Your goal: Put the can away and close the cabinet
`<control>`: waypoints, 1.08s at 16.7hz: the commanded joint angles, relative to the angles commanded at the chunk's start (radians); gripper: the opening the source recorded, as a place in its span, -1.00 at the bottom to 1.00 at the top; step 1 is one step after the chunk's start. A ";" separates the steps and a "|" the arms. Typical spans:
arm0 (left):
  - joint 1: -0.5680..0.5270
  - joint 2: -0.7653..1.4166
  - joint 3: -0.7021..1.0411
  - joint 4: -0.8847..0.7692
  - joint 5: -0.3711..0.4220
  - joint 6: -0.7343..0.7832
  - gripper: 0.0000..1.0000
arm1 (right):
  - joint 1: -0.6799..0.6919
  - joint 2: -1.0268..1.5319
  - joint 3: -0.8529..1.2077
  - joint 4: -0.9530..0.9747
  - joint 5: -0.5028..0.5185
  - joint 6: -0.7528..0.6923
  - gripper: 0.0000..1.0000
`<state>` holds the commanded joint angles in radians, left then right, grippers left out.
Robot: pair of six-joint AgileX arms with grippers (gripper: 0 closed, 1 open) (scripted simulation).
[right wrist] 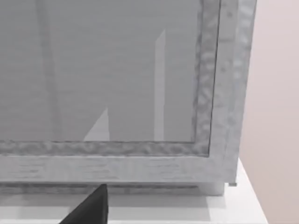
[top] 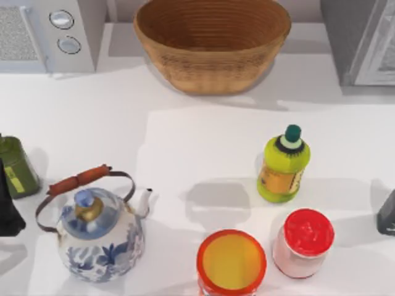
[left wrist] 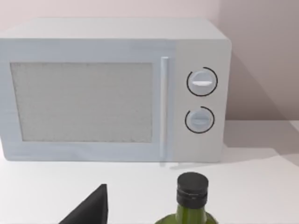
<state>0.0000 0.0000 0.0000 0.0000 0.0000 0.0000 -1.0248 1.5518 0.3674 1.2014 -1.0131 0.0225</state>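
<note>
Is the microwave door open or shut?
Shut: the microwave door lies flush with its front, handle beside the two dials, no gap showing.

**Count of things on the white tabletop**

One wicker basket (top: 212, 43) stands at the back. One microwave (top: 46, 34) sits at the back left, with two round dials on its face. One grey cabinet (top: 361, 40) is at the back right. One blue-and-white teapot (top: 99, 231) stands front left. Two bottles: one dark green (top: 17, 166) at the left edge, one yellow-green with a dark green cap (top: 284, 165). One red-lidded jar (top: 303, 242). One can with an orange rim (top: 231, 263).
</note>
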 joint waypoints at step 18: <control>0.000 0.000 0.000 0.000 0.000 0.000 1.00 | -0.047 -0.121 0.977 -1.140 -0.021 -0.009 1.00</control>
<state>0.0000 0.0000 0.0000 0.0000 0.0000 0.0000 -1.0721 1.4307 1.3442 0.0618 -1.0343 0.0133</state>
